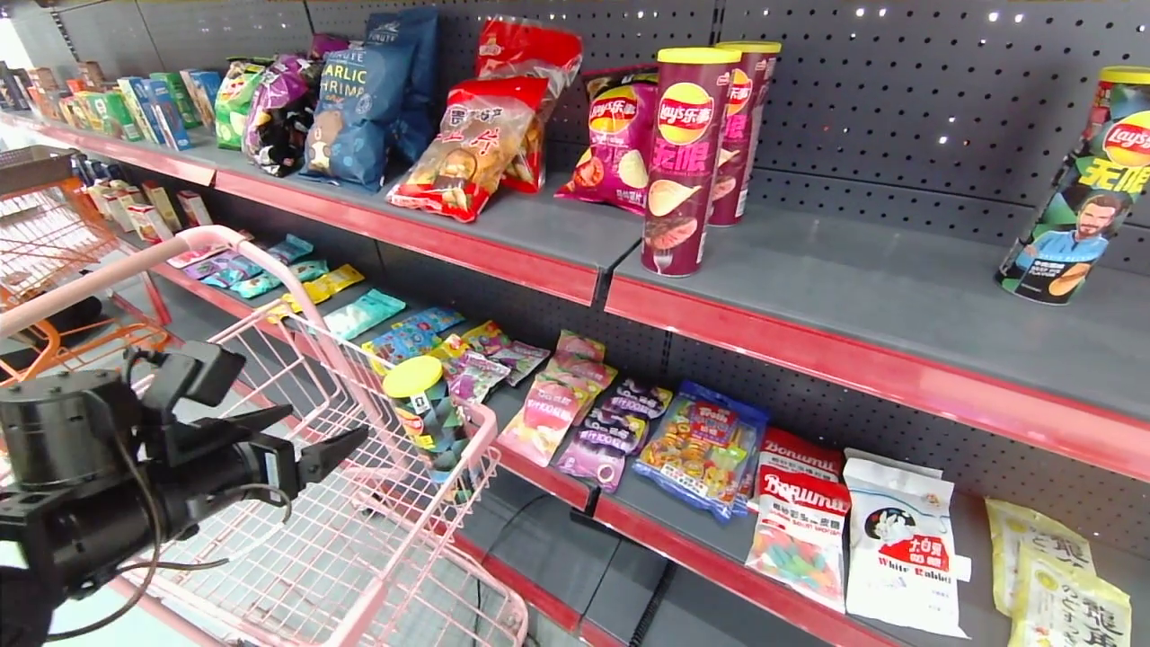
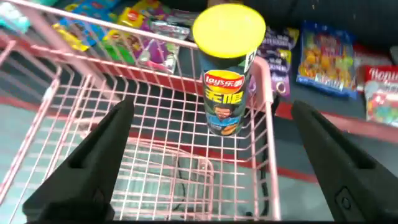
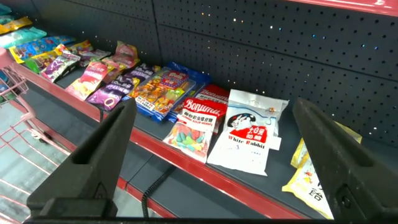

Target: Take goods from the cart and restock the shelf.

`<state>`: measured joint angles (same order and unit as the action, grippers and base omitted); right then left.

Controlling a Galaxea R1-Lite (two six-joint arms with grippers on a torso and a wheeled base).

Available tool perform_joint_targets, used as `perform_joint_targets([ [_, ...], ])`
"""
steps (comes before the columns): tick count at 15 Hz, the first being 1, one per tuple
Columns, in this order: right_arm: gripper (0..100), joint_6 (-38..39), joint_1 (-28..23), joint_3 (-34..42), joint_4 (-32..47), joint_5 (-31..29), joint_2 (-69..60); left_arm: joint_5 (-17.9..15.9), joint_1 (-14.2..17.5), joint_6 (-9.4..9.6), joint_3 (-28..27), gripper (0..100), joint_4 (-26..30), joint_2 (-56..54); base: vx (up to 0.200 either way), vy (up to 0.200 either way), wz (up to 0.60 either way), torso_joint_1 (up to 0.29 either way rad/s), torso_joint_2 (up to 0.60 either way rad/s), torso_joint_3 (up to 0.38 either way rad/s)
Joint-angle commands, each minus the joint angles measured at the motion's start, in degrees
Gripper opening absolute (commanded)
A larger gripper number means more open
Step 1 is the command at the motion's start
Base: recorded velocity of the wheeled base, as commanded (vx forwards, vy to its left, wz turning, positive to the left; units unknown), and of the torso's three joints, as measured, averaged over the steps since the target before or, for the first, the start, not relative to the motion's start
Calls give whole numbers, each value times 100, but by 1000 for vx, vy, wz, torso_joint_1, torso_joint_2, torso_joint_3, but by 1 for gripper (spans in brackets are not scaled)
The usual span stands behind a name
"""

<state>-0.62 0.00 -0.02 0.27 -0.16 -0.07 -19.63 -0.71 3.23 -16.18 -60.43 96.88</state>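
A tall chip can [image 1: 429, 415] with a yellow lid stands upright in the far corner of the pink wire cart [image 1: 269, 262]. My left gripper [image 1: 325, 431] hangs over the cart basket, open, pointing at the can from a short way off. In the left wrist view the can [image 2: 227, 93] stands between and beyond the two black fingers [image 2: 93, 162] of the left gripper [image 2: 212, 109]. My right gripper [image 3: 214, 106] is open with nothing in it, held before the lower shelf's candy bags [image 3: 189, 127]. A matching green-and-black can [image 1: 1078, 189] stands on the upper shelf [image 1: 898, 288] at the right.
Two purple chip cans [image 1: 687, 162] and several snack bags [image 1: 467, 148] stand on the upper shelf, with bare board between the purple cans and the green one. Candy packets [image 1: 701, 449] line the lower shelf. An orange cart [image 1: 54, 234] stands at the far left.
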Motion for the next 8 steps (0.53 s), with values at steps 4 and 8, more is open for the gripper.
perform_joint_targets([
  [4,100,-8,0,-6,0,-2,7,-261,-501,248,-527,100,-760,1887,0,0,0,0,0,0],
  [8,100,-8,0,-6,0,-2,7,-235,-606,257,-1652,100,-751,2415,0,0,0,0,0,0],
])
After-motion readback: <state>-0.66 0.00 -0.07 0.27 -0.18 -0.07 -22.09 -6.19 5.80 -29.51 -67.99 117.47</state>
